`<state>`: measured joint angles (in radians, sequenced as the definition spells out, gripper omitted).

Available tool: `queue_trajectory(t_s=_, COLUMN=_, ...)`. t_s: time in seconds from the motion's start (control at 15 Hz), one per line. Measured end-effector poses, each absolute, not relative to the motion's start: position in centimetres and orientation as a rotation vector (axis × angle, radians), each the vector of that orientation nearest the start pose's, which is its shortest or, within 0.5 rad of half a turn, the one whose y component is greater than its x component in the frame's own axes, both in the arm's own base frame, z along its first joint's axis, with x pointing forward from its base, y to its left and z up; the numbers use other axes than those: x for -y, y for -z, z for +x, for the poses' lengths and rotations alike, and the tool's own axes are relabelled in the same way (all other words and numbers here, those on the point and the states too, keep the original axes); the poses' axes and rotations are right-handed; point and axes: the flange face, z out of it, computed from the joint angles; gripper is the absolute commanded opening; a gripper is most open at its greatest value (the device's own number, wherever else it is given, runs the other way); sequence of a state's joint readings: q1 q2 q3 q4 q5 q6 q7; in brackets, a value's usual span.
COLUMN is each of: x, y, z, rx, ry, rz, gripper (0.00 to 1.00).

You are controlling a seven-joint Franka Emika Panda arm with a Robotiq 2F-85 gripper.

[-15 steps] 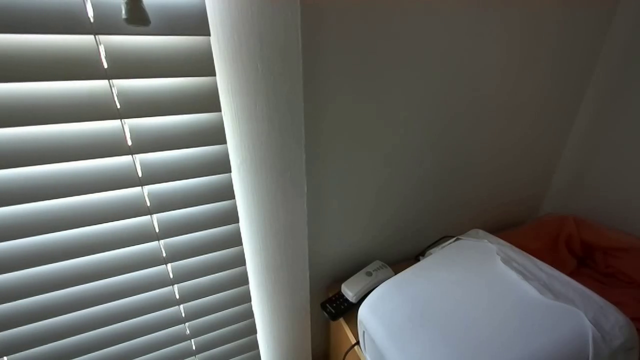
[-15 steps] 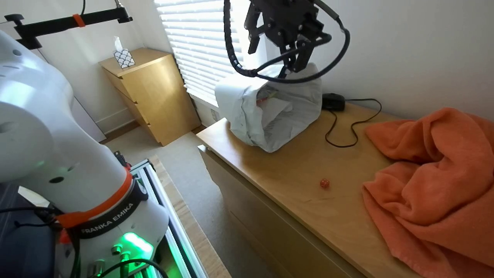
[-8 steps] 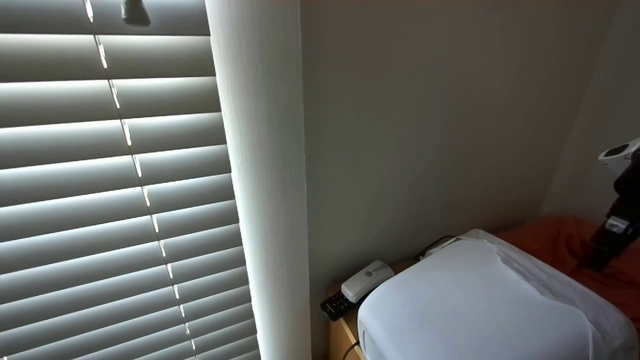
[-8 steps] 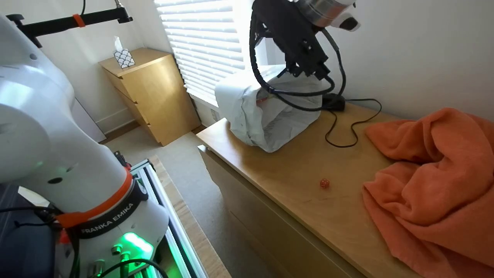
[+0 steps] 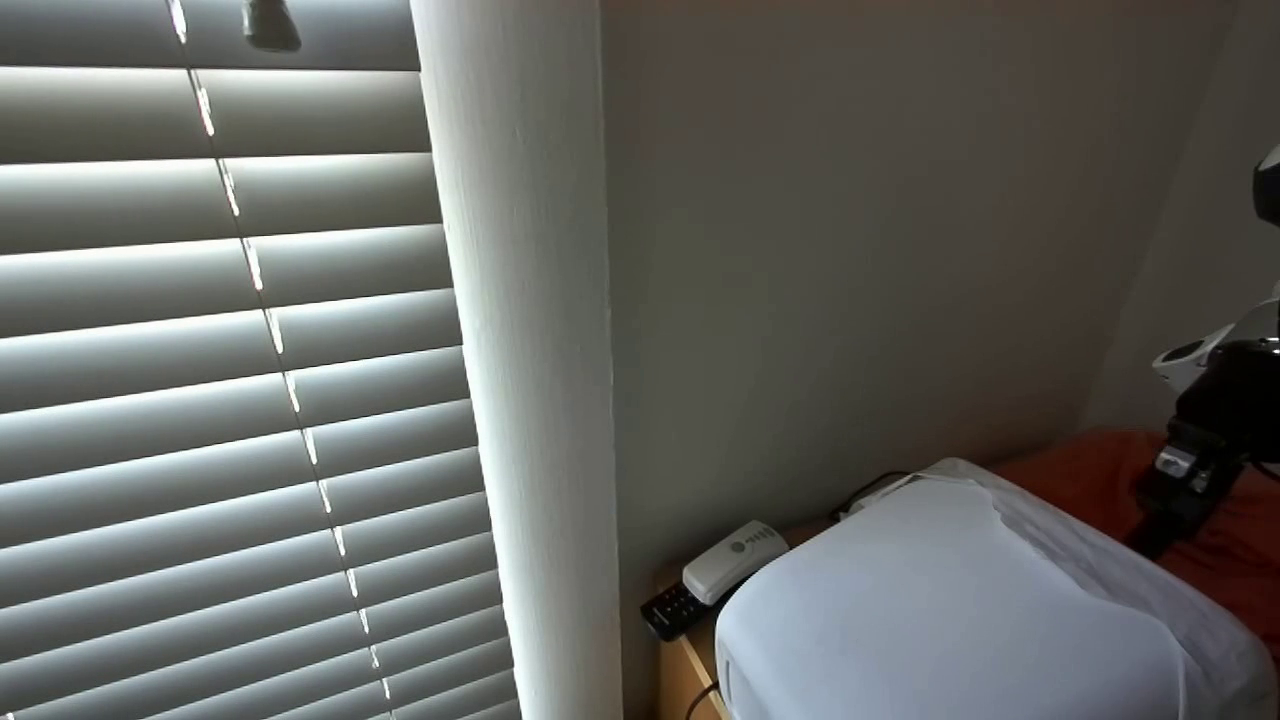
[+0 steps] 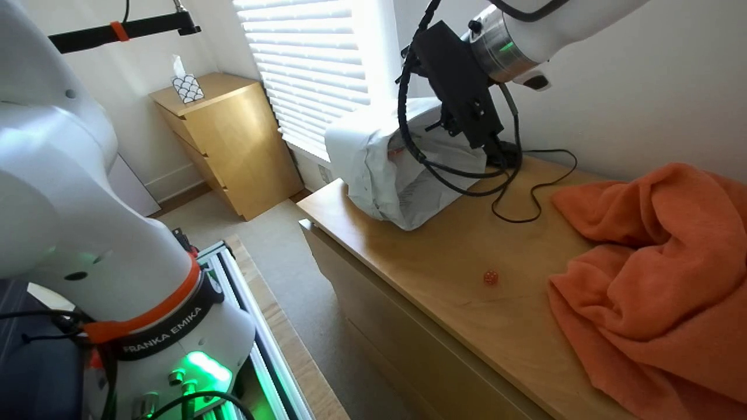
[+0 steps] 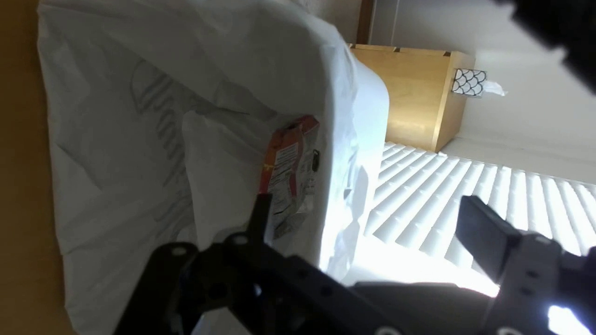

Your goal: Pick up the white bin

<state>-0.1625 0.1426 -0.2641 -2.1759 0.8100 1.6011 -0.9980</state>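
Observation:
The white bin [image 5: 940,610] lies on its side on the wooden dresser, liner bag around its rim. In an exterior view its open mouth [image 6: 373,175] faces the camera, partly hidden by my arm. My gripper [image 7: 367,204] is open at the mouth. In the wrist view one finger overlaps the bin's inside and the other is outside over the blinds, with the lined rim [image 7: 342,186] between them, not clamped. A red wrapper [image 7: 291,163] and paper lie inside. The gripper [image 5: 1160,520] also shows at the bin's mouth in an exterior view; contact cannot be told.
Window blinds [image 5: 220,360] and a wall stand close to the bin. A white remote [image 5: 735,562] and a black remote [image 5: 672,612] lie beside it. An orange cloth [image 6: 659,262], a small red ball [image 6: 491,277] and a black cable [image 6: 534,219] are on the dresser [image 6: 455,251].
My arm has lowered and tilted, bringing the gripper to the bin's mouth; it has come into sight at the right of an exterior view. The bin has not moved.

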Motion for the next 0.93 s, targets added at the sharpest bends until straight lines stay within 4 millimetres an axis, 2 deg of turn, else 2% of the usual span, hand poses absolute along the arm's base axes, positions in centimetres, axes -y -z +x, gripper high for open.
queue_trajectory(t_s=0.2, x=12.8, y=-30.8, z=47.7, rx=0.232, ry=-0.062, rz=-2.110, gripper=1.00)
queue_trajectory(t_s=0.47, x=11.3, y=-29.0, z=48.6, rx=0.236, ry=-0.118, rz=-2.053, gripper=1.00)
queue_trajectory(t_s=0.53, x=10.9, y=-28.5, z=48.8, rx=0.237, ry=-0.130, rz=-2.048, gripper=0.75)
queue_trajectory(t_s=0.6, x=10.6, y=-28.1, z=49.1, rx=0.237, ry=-0.142, rz=-2.043, gripper=0.73)
queue_trajectory(t_s=0.93, x=10.3, y=-26.4, z=50.2, rx=0.217, ry=-0.169, rz=-2.034, gripper=0.34)
